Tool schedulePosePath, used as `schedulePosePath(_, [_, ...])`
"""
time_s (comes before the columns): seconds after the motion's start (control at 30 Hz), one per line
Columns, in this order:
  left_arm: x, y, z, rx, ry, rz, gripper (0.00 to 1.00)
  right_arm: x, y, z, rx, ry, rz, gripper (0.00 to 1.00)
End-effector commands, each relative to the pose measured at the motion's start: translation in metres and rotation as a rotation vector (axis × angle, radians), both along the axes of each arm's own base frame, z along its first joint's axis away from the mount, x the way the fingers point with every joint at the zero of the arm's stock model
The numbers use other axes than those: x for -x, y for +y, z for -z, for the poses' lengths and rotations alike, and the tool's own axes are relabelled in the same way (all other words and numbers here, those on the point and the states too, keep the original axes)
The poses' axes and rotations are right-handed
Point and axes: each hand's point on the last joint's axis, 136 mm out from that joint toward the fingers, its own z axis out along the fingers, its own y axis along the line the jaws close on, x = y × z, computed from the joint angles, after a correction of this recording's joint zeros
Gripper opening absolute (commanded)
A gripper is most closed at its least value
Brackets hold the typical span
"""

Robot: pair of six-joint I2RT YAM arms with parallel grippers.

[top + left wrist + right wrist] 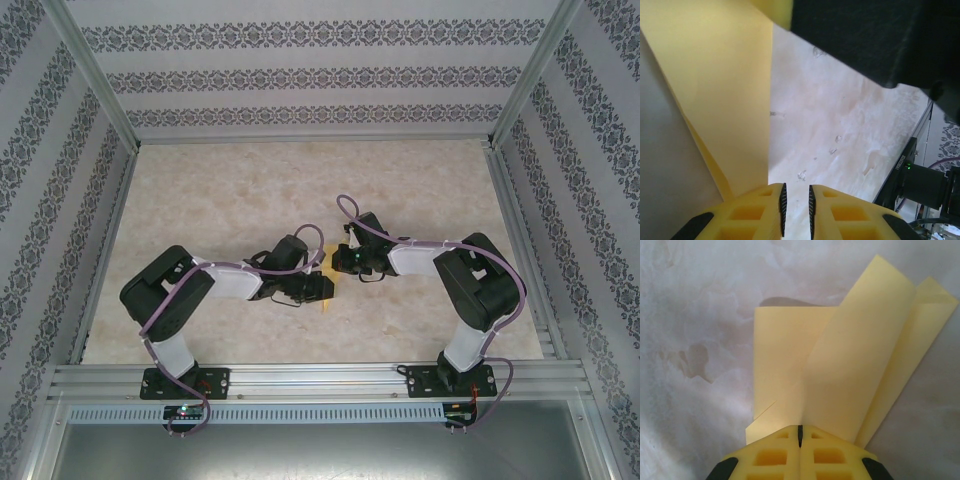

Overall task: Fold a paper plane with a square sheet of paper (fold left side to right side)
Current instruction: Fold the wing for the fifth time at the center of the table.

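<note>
I had the right gripper (800, 432) clamped on the square sheet of paper (850, 370), its flap lifted ahead for folding. The left gripper (796, 210) had its jaws slightly apart and empty, with the paper ahead-left.

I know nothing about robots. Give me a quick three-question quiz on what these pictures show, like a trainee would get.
1. Multiple choice: the right arm's fingers, at the edge of the yellow paper, are A) pressed together, B) spread wide apart, C) holding a pen.
2. True or false: the paper lies as one flat, unfolded square.
3. Fill in: the narrow gap between the left arm's fingers holds nothing; through it you see the pale marbled ____.

Key: 1 A. 2 False, it has folded flaps. 3 table.
</note>
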Motion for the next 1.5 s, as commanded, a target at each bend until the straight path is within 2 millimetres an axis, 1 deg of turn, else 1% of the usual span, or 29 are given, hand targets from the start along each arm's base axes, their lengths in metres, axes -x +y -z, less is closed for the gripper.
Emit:
schedulePosePath(0.0, [0.005,-0.006,0.005,0.003,0.006,0.009,0.23,0.022,-0.024,0.031,0.117,0.105,0.002,0.00])
schedulePosePath(0.17, [0.008,-0.005,0.010,-0.005,0.014,0.009,0.23,0.022,-0.024,0.031,0.117,0.105,-0.002,0.00])
schedulePosePath(0.27, [0.011,-0.001,0.016,-0.034,0.024,0.001,0.22,0.018,-0.021,0.023,0.087,0.082,-0.002,0.00])
schedulePosePath(0.33, [0.013,0.004,0.022,-0.060,0.033,-0.010,0.20,0.009,-0.018,0.009,0.035,0.037,0.002,0.00])
schedulePosePath(0.4, [0.015,0.010,0.028,-0.087,0.041,-0.026,0.17,0.001,-0.014,-0.012,-0.033,-0.022,0.005,0.00])
schedulePosePath(0.47, [0.018,0.017,0.035,-0.115,0.043,-0.045,0.14,-0.005,-0.011,-0.038,-0.095,-0.092,0.003,0.00])
schedulePosePath(0.57, [0.020,0.020,0.039,-0.120,0.045,-0.051,0.12,0.001,-0.012,-0.058,-0.126,-0.141,-0.016,0.00])
schedulePosePath(0.63, [0.020,0.019,0.040,-0.111,0.044,-0.047,0.11,0.012,-0.011,-0.061,-0.146,-0.143,-0.032,0.00])
schedulePosePath(0.7, [0.020,0.017,0.041,-0.109,0.043,-0.041,0.11,0.025,-0.008,-0.061,-0.168,-0.135,-0.051,0.00])
schedulePosePath(0.77, [0.020,0.016,0.041,-0.108,0.040,-0.038,0.10,0.037,0.000,-0.060,-0.188,-0.136,-0.076,0.00])
schedulePosePath(0.83, [0.020,0.016,0.041,-0.108,0.040,-0.039,0.10,0.046,0.008,-0.057,-0.195,-0.125,-0.096,0.00])
schedulePosePath(0.9, [0.020,0.015,0.041,-0.108,0.039,-0.036,0.10,0.050,0.015,-0.052,-0.192,-0.111,-0.105,0.00])
schedulePosePath(1.0, [0.020,0.014,0.040,-0.108,0.035,-0.034,0.09,0.049,0.020,-0.042,-0.189,-0.097,-0.100,0.00])
schedulePosePath(1.2, [0.021,0.013,0.039,-0.109,0.033,-0.029,0.09,0.044,0.032,-0.030,-0.179,-0.083,-0.119,0.00])
schedulePosePath(1.27, [0.021,0.014,0.040,-0.112,0.035,-0.031,0.09,0.042,0.032,-0.027,-0.165,-0.082,-0.117,0.00])
schedulePosePath(1.47, [0.021,0.014,0.040,-0.116,0.035,-0.028,0.09,0.042,0.020,-0.011,-0.075,-0.072,-0.110,0.00])
